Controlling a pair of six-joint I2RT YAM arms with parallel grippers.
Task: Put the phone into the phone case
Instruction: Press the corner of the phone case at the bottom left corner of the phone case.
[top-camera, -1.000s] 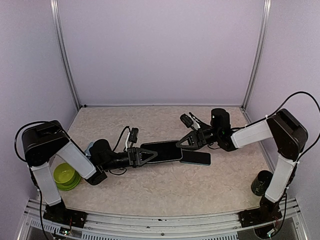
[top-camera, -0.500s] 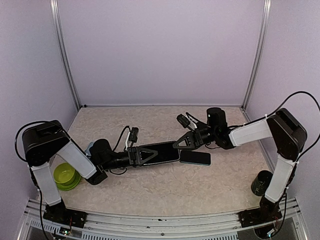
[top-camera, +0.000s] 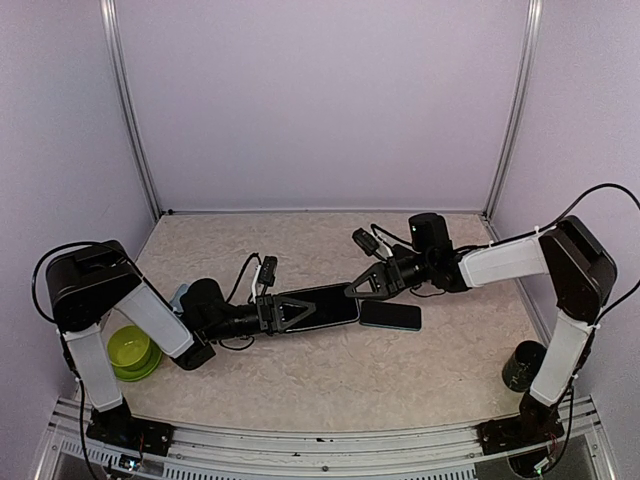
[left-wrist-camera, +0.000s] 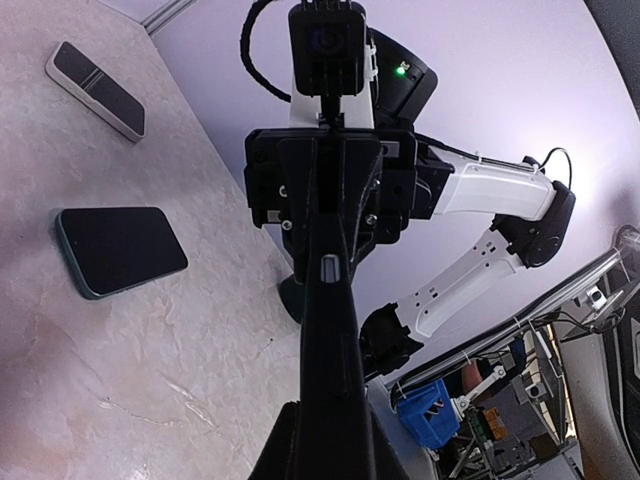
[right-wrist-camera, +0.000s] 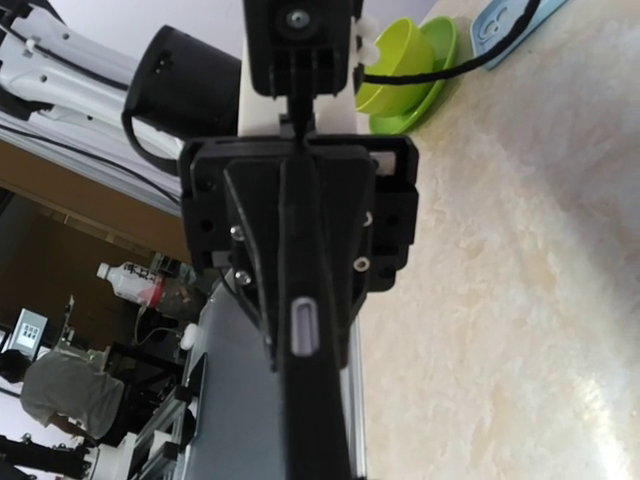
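A black phone (top-camera: 325, 303) hangs well above the table's middle, held flat by its two short ends. Whether a phone case is on it I cannot tell; both wrist views show only its black long edge (left-wrist-camera: 330, 330) (right-wrist-camera: 305, 400) with one oval slot. My left gripper (top-camera: 312, 308) is shut on its left end. From the other side, my right gripper (top-camera: 350, 290) is shut on its right end. A second dark slab with a teal rim (top-camera: 390, 315) (left-wrist-camera: 120, 250) lies flat on the table just right of it.
A green bowl (top-camera: 130, 350) (right-wrist-camera: 405, 70) sits by the left arm's base, with a pale blue flat thing (top-camera: 178, 295) near it. A dark cup (top-camera: 522, 365) stands at the right front. A dark, grey-rimmed flat object (left-wrist-camera: 95, 88) lies farther back.
My right gripper has moved left and closed onto the phone's right end. The phone has shifted slightly left. The left arm has barely moved.
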